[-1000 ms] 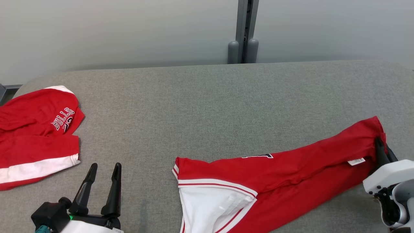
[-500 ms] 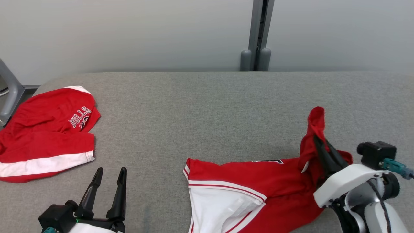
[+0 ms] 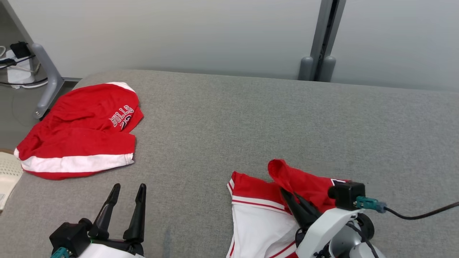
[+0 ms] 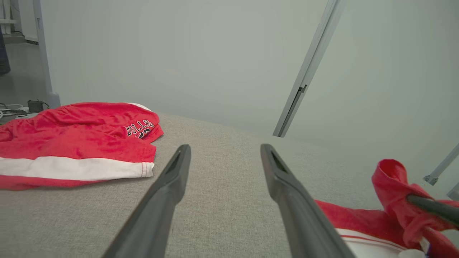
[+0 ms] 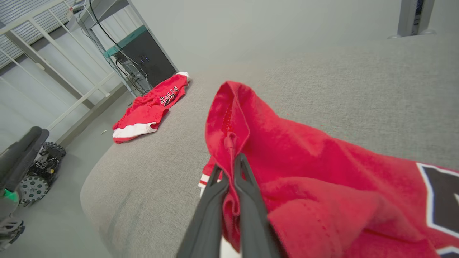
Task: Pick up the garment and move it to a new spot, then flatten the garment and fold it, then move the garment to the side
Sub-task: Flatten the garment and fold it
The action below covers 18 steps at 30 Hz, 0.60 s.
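The garment [image 3: 304,181], red with white panels and trim, lies bunched at the near right of the grey padded table [image 3: 251,122]. My right gripper [image 3: 287,193] is shut on its red end, which stands lifted and doubled back over the white part. In the right wrist view the red cloth [image 5: 304,154] is pinched between the right gripper [image 5: 229,163] fingers. My left gripper [image 3: 129,187] hovers open at the near left with nothing in it. In the left wrist view the left gripper [image 4: 224,147] is spread wide, and the lifted red fold [image 4: 391,179] shows at the right.
A second red garment [image 3: 79,132] with a white band and lettering lies at the table's far left, also visible as the red garment [image 4: 71,139] and red garment [image 5: 150,107]. A grey post [image 3: 322,43] stands behind the table. A white object [image 3: 7,172] sits at the left edge.
The right gripper has carried the garment's red end leftward and back over the rest, shortening the spread. The head camera has turned, shifting the picture. The left gripper stays open.
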{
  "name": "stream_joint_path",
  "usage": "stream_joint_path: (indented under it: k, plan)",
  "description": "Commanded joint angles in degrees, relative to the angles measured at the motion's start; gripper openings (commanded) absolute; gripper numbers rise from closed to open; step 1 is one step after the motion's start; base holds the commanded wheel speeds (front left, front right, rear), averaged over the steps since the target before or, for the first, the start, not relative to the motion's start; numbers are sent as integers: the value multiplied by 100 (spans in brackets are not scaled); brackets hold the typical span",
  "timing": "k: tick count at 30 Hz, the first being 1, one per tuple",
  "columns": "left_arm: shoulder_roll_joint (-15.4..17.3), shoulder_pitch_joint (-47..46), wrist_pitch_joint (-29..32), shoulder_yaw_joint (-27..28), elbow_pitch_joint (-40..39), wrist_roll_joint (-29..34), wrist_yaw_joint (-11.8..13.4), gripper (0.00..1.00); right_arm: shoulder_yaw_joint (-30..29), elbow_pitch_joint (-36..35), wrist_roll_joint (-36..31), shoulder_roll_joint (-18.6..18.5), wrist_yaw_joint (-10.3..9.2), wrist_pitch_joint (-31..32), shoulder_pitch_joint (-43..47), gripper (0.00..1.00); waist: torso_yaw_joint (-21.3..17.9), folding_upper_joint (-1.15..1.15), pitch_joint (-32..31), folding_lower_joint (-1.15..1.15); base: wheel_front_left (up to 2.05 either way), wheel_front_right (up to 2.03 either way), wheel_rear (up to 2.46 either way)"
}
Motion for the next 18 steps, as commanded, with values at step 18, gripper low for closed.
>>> stream_joint_path:
  k: [18]
  plan:
    - [86,-214,4,-109,136,-36,-7,100,1629,1496,1116,-31,2,-770,-874,0,451,0,5,0,0,0,0]
